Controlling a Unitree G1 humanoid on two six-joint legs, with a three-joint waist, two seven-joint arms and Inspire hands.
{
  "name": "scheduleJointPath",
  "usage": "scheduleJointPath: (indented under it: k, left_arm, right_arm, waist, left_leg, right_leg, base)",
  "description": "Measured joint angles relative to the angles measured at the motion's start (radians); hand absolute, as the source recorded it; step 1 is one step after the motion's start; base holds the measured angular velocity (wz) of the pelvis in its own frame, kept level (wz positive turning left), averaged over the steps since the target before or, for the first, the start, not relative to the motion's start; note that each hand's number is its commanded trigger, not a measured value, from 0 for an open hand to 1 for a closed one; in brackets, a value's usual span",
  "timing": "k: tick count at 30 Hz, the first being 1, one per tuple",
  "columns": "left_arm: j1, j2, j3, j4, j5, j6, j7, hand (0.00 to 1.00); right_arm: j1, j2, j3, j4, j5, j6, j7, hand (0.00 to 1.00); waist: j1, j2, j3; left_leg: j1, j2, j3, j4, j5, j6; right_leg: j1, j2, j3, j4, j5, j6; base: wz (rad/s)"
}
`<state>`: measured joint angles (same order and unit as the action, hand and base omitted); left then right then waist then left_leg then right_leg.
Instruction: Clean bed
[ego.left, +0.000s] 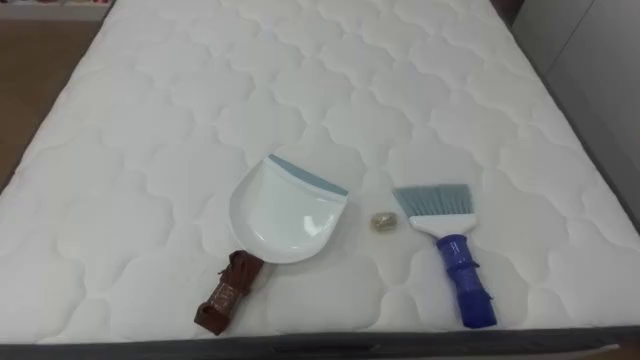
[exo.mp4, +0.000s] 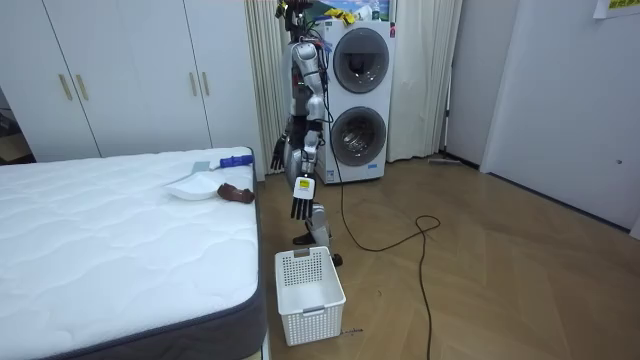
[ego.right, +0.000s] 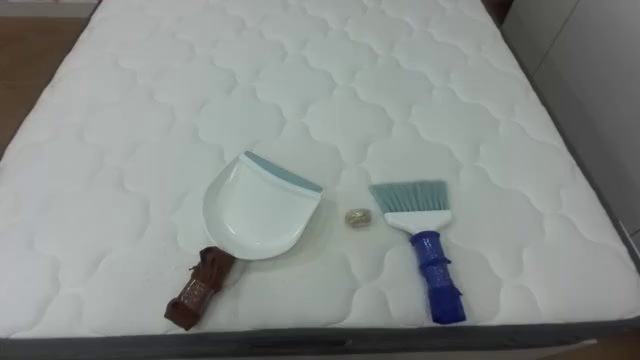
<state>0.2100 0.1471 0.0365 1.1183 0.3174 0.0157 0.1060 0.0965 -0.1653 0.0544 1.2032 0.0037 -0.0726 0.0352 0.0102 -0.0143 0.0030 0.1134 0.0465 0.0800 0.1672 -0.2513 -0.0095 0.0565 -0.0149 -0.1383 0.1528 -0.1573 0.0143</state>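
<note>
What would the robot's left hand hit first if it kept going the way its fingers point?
Probably the wooden floor: the left hand hangs fingers-down beside the bed, though depth is unclear.

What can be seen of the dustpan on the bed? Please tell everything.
The dustpan is a white, plastic-looking scoop with a grey-blue strip along its straight front lip and a brown handle. It lies flat and empty on the mattress near the near edge, mouth pointing away and slightly right, handle toward the near left. Only the mattress touches it. A small scrap lies apart on its right, between it and the brush.
</note>
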Motion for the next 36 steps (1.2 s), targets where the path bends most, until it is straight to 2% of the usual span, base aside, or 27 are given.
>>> scheduleJointPath:
  k: [10,14,20,25,27,31,35,36]
  left_arm:
    - [-0.001,0.000,0.003,0.000,0.001,0.000,0.000,0.00]
    - [-0.003,0.000,0.006,-0.009,0.000,-0.003,0.030,0.00]
    - [-0.015,0.009,0.007,-0.026,-0.007,-0.036,0.123,0.00]
    - [-0.035,0.012,0.009,-0.043,-0.053,-0.083,0.211,0.00]
    - [-0.038,0.013,0.009,-0.111,-0.054,-0.100,0.249,0.00]
    - [-0.054,0.018,-0.003,-0.210,-0.070,-0.173,0.312,0.00]
    - [-0.052,0.018,-0.004,-0.356,-0.068,-0.176,0.331,0.00]
    - [-0.058,0.018,-0.008,-0.392,-0.068,-0.188,0.352,0.00]
  right_arm:
    - [0.000,0.000,-0.002,0.005,-0.001,0.000,0.000,0.00]
    - [0.000,0.001,-0.001,0.005,0.000,0.000,-0.001,0.00]
    - [-0.001,0.002,0.004,0.003,0.005,0.000,-0.013,0.00]
    - [-0.007,0.004,0.014,0.003,0.004,-0.003,-0.039,0.00]
    - [-0.008,0.004,0.032,0.003,0.004,-0.010,-0.045,0.00]
    - [-0.013,0.006,0.042,0.003,-0.007,-0.040,-0.045,0.00]
    - [-0.011,0.005,0.040,-0.004,-0.008,-0.039,-0.040,0.00]
    - [-0.012,0.005,0.041,-0.008,-0.008,-0.039,-0.039,0.00]
  waist:
    - [-0.002,-0.002,0.0001]
    - [-0.003,-0.004,-0.0001]
    - [-0.003,-0.011,0.0002]
    - [0.000,-0.015,0.0007]
    - [0.000,-0.018,0.0020]
    - [-0.002,-0.020,0.0041]
    - [-0.004,-0.021,0.0057]
    - [-0.003,-0.018,0.0058]
  left_leg:
    - [0.000,0.000,-0.001,0.000,0.000,0.000]
    - [-0.002,0.000,-0.002,0.000,0.000,0.000]
    - [-0.014,-0.002,-0.020,0.005,0.000,0.000]
    - [-0.014,-0.002,-0.025,0.005,0.000,0.000]
    - [-0.015,-0.002,-0.027,0.005,0.001,0.001]
    - [-0.015,-0.002,-0.029,0.005,0.001,0.001]
    - [-0.016,-0.002,-0.027,0.005,0.001,0.001]
    - [-0.015,-0.002,-0.026,0.004,0.001,0.001]
  right_leg:
    - [0.001,0.000,-0.002,-0.001,0.000,0.000]
    - [0.001,-0.001,-0.003,-0.001,0.000,0.000]
    - [-0.003,-0.002,-0.017,-0.002,0.000,0.000]
    - [-0.005,-0.002,-0.012,0.000,0.000,0.000]
    - [-0.003,-0.003,-0.018,0.000,0.000,0.000]
    - [-0.002,-0.003,-0.021,0.000,0.000,0.000]
    - [-0.003,-0.003,-0.022,0.000,0.000,0.000]
    - [-0.003,-0.003,-0.017,0.001,0.000,0.000]
  base:
    - [0.00]
    - [0.00]
    - [0.07]
    - [0.01]
    - [0.04]
    - [0.01]
    - [0.00]
    - [0.00]
